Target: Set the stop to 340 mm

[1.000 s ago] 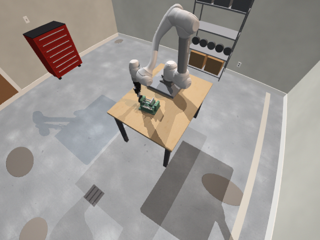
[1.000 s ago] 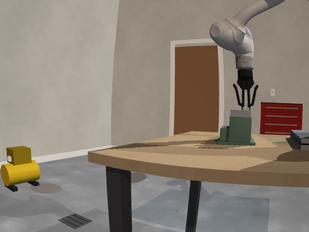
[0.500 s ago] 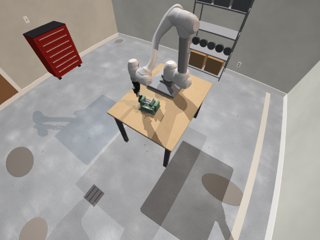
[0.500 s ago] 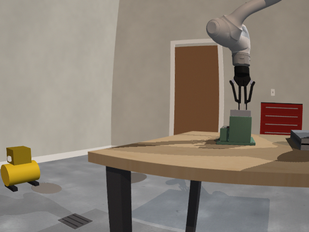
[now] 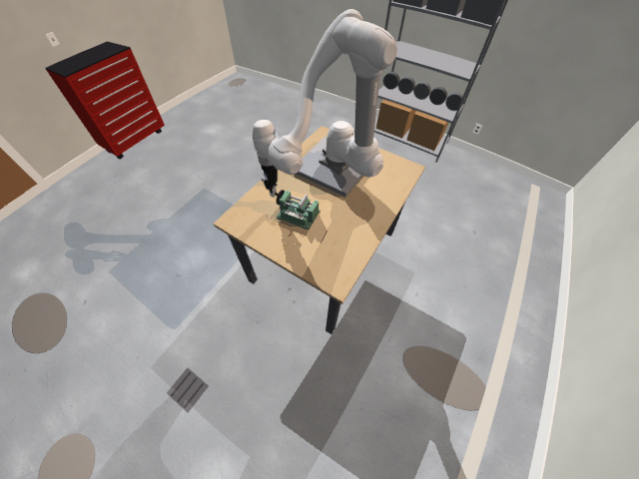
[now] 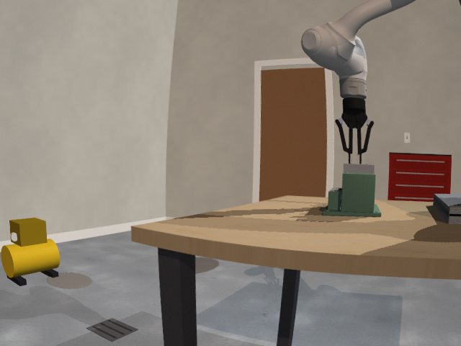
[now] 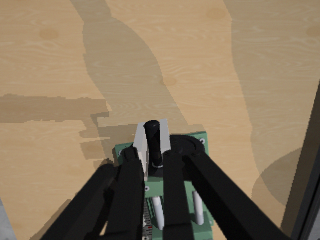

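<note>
Now, end effector (image 5: 273, 192) (image 6: 355, 159) (image 7: 154, 131): pointing down, its fingers closing on the black handle (image 7: 153, 142), one lying along each side so the wheel can be cranked without the grip slipping off
Handwheel (image 5: 280, 197) (image 7: 187, 144): sitting at the end of the green fixture (image 5: 314, 210) (image 6: 358, 193) (image 7: 202, 232), the handle standing off to one side of its hub, which is presumably giving the arm (image 5: 360, 41) (image 6: 323, 40) its leverage
Stop: probably the grey block (image 5: 304, 201) (image 6: 358, 169) showing above the green frame, with the pale rods (image 7: 198, 207) likely keeping it straight as it is travelling
Scale (image 7: 147, 225): running beside the rods, mostly hiding behind the black fingers; its figures are too small for telling whether 340 mm is showing
Worktop (image 5: 248, 219) (image 6: 242, 227) (image 7: 200, 60): carrying the fixture upright on its flat green base, which is spreading the load while the wheel is being worked
Step in hand: seemingly turning the wheel, with letting go still waiting
Next move: calling for a small arc around the hub, then spreading the fingers and backing off straight, since a sideways drag is risking nudging the setting

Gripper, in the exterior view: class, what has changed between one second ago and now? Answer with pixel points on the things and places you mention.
The gripper (image 5: 274, 193) (image 6: 354, 161) (image 7: 154, 131) has moved left and slightly up in that view. It is shut on the handle (image 7: 153, 145); the earlier pictures don't show when it took hold. The green fixture (image 5: 283, 219) (image 6: 358, 193) (image 7: 155, 189) stayed put.
</note>
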Controlling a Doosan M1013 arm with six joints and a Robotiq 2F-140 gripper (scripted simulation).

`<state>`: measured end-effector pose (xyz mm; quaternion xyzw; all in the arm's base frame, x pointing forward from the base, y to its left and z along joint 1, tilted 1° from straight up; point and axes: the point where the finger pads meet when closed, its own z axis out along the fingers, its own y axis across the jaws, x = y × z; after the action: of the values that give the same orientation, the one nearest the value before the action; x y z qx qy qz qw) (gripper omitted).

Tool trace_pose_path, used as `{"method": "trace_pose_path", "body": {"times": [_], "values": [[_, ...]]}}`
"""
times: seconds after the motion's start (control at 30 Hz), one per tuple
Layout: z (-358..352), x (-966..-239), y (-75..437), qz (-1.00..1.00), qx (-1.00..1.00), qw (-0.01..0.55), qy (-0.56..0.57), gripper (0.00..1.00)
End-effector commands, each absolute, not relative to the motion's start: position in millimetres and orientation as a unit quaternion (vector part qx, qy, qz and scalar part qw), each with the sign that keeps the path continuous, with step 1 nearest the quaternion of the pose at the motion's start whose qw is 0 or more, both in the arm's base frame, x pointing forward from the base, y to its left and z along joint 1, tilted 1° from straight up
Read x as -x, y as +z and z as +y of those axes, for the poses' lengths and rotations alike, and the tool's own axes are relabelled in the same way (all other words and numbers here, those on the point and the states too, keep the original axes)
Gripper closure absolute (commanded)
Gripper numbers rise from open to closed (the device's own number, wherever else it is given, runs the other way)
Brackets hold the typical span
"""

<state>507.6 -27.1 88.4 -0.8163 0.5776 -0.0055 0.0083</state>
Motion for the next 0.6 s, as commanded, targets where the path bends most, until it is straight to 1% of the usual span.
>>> {"method": "trace_pose_path", "body": {"times": [0.0,0.57], "values": [[-23.7,-513.2,82.6,0.578,0.816,0.009,-0.004,0.96],[-19.6,-524.7,62.5,0.578,0.816,0.009,-0.004,0.96]]}}
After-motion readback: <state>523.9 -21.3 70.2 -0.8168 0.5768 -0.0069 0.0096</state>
